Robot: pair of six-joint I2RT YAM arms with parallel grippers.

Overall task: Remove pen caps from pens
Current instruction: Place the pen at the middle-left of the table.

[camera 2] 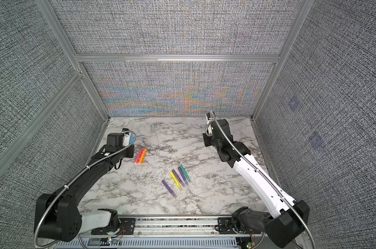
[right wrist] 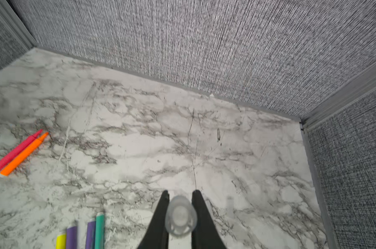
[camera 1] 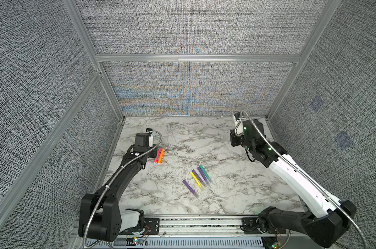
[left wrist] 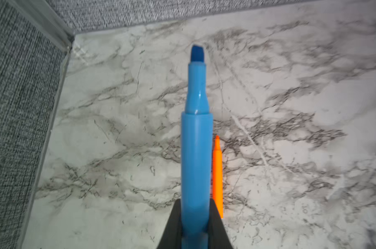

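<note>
Plainly, the left end effector [left wrist: 194, 201] is clamped on the barrel of the blue pen [left wrist: 196, 151]. The pen juts out beyond the fingers with its dark blue chisel tip bare. The right end effector [right wrist: 181, 191] is closed on a clear cap [right wrist: 180, 215], seen end-on between the two black fingers, and is held over the far right of the bench [camera 1: 226, 183].

Just beyond the blue pen, the orange pen [left wrist: 217, 172] lies flat on the marble. In both top views it lies side by side with the pink pen [camera 1: 157, 155], near the left arm, and both show bare pointed tips. Well apart from them, near the middle of the bench, lie five pens [camera 1: 196, 180]: a teal, two purple and a yellow close together, and a lone purple one just beside them. Their near ends look pale, so they appear to be capped.

My reading is that the blue pen's uncapping is done and the step in hand is putting things down. The next move calls for laying the blue pen beside the orange and pink ones and releasing the cap on bare marble on the right. After that comes the middle group, with one arm holding a barrel and the other pulling straight along it.

No brand or writing can be read on the pens. A small white sticker on the left arm is too small to make out.
</note>
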